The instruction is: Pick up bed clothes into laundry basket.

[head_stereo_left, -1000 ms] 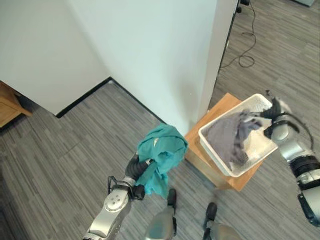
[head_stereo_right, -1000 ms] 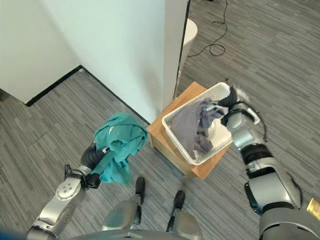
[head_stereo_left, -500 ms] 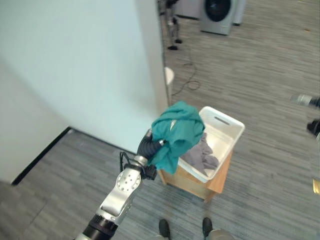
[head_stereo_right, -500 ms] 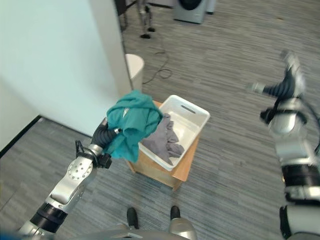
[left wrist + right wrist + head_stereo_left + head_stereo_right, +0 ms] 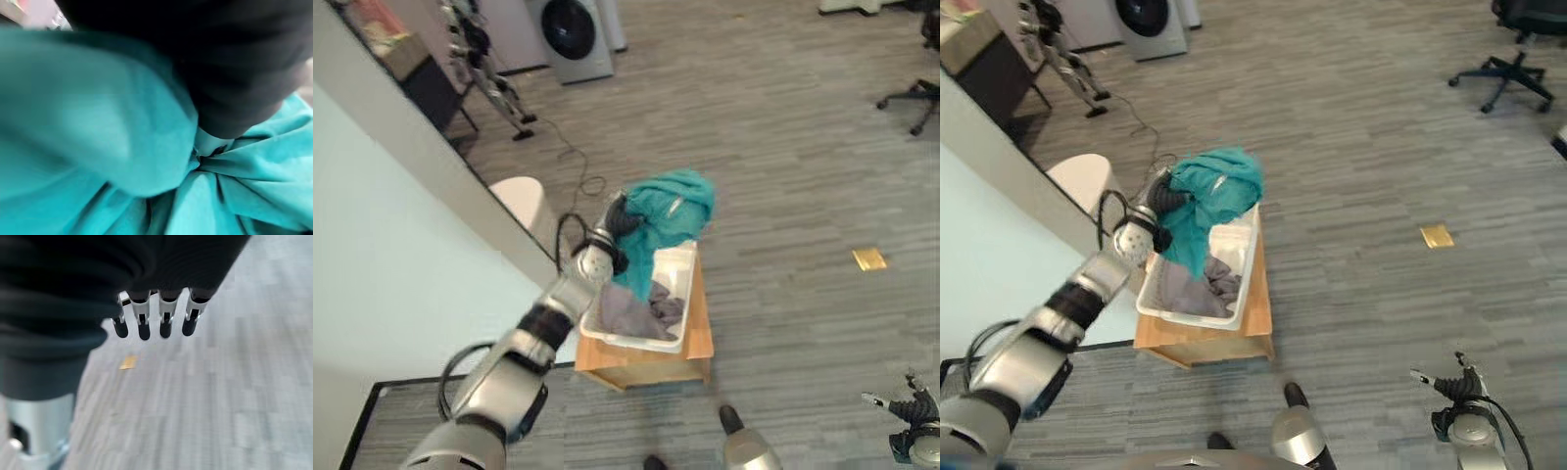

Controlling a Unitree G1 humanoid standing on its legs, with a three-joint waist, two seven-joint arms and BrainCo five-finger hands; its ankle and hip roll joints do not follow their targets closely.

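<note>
Teal cloth (image 5: pixel 666 220), a bunched garment, now hangs over the far end of the white laundry basket (image 5: pixel 671 294), where half a second ago it was carried at the basket's near left edge. The whole picture has swung round since then, so much of that shift belongs to the camera. The left hand (image 5: pixel 617 219) is clamped on the cloth's upper bunch; the left wrist view shows folds gathered tight against its dark cover. A grey garment (image 5: pixel 631 315) already lies in the basket's near end. The basket sits on a low wooden stand (image 5: pixel 700 338), along its left edge. Judgement: the load is over the target, and release is the step outstanding.

The left arm is stretched forward, wrist raised. The right hand (image 5: pixel 1454 384) hangs low beside the body, fingers (image 5: pixel 165 325) straight and apart, holding nothing, well clear of the stand.
</note>
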